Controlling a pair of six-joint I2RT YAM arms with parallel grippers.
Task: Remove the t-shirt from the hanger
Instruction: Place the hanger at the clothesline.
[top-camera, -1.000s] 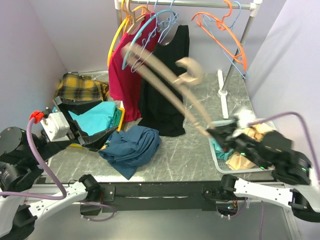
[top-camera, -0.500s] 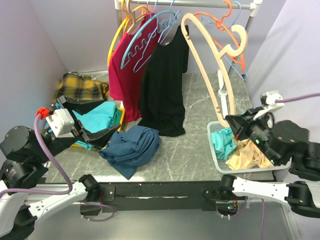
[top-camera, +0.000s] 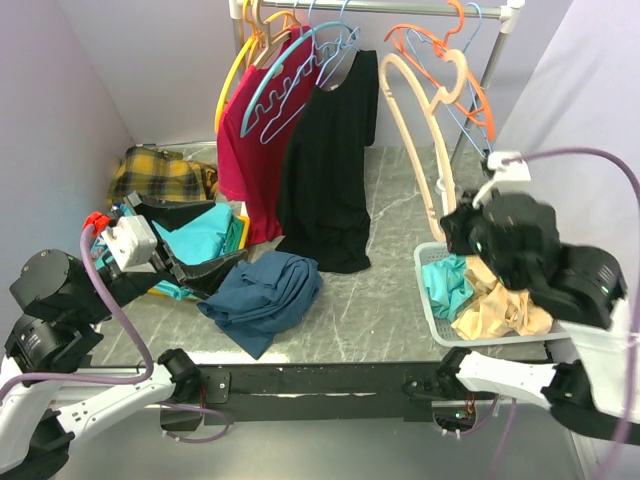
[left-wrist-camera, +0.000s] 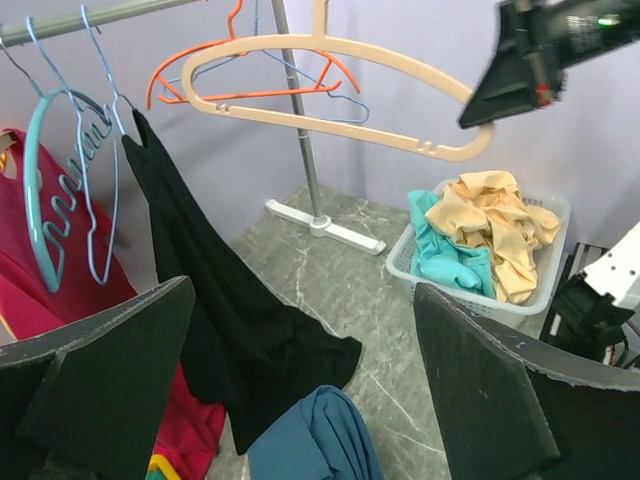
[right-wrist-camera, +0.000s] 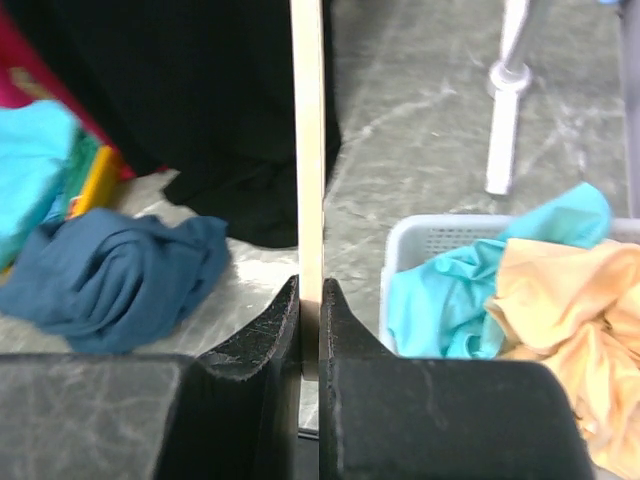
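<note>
- Raised since a moment ago, the beige hanger (right-wrist-camera: 307, 150) now points up, its hook by the rail (top-camera: 400, 8).
- The right claw (right-wrist-camera: 310, 325) is clamped on the hanger's lower end.
- The blue t-shirt (top-camera: 262, 295) lies crumpled on the table (top-camera: 370, 310), just beside the left claw (top-camera: 195, 268), whose jaws gape wide.

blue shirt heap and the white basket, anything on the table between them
Nothing: in the top view the table is bare marble between the blue shirt heap and the white basket; the black garment hangs farther back.
</note>
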